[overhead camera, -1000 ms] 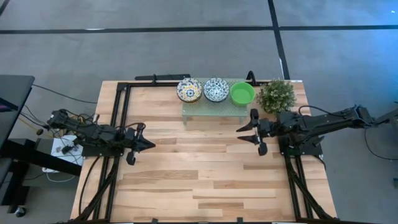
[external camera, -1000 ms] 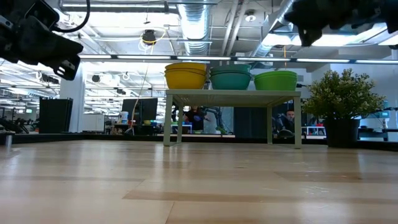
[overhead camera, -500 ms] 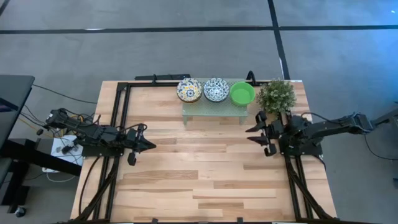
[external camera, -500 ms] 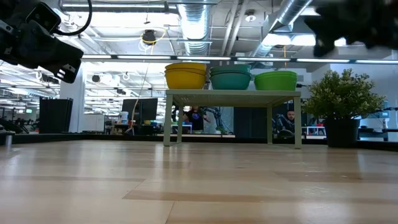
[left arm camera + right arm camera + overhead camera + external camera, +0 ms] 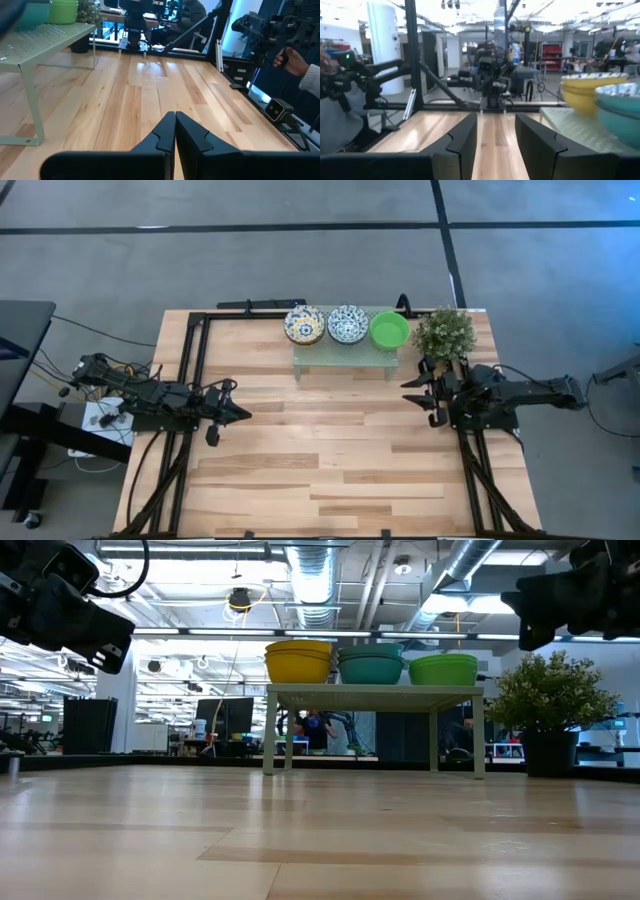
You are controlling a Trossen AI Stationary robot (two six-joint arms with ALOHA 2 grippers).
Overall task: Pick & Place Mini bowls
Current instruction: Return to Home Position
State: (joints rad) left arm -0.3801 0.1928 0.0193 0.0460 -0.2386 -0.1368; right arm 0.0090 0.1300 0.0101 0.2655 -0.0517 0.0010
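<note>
Three stacks of mini bowls stand in a row on the pale-green mesh rack (image 5: pixel 345 352) at the table's far edge. From above I see a blue-yellow patterned bowl (image 5: pixel 304 324), a blue patterned bowl (image 5: pixel 347 324) and a plain green bowl (image 5: pixel 390 331). In the low view their outsides are yellow (image 5: pixel 298 661), teal (image 5: pixel 371 664) and green (image 5: pixel 444 668). My left gripper (image 5: pixel 241 413) is shut and hovers over the table's left part (image 5: pixel 175 131). My right gripper (image 5: pixel 414 397) is open, in the air in front of the plant (image 5: pixel 495 135). Neither touches a bowl.
A small bushy potted plant (image 5: pixel 444 333) stands right of the rack, close to my right gripper. A black frame (image 5: pixel 196 360) runs along the table's edges. Bare wood (image 5: pixel 320 450) lies between the arms and toward the near edge. A person's hand (image 5: pixel 295 60) shows beyond the table.
My right gripper has drawn back toward the table's right edge, away from the front of the rack, and has come lower; it has stayed open. The bowls have not moved.
</note>
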